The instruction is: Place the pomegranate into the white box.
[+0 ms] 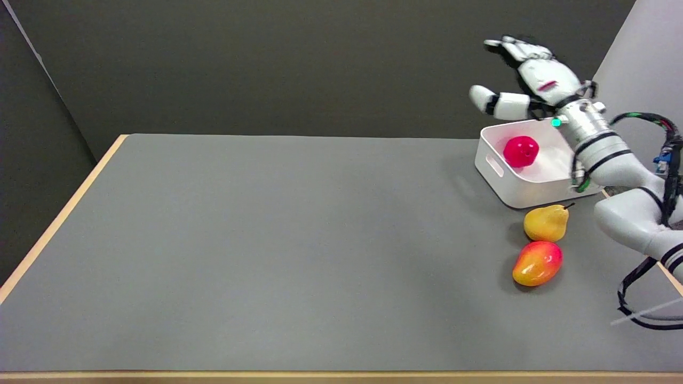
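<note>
In the head view the pomegranate (521, 151) lies inside the white box (496, 178) at about two o'clock on the table (267, 240). The right hand (533, 80) hangs above the box's far side, fingers (493, 102) spread and holding nothing. The fruit looks round, glossy and rigid, probably light and inclined to slip or roll; a wrap around its widest part would hold best. A pear (545, 223) and a mango (537, 263) lie just in front of the box.

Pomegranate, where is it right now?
In the head view the pomegranate lies inside the white box at the table's far right, below the raised right hand and behind the pear.
</note>
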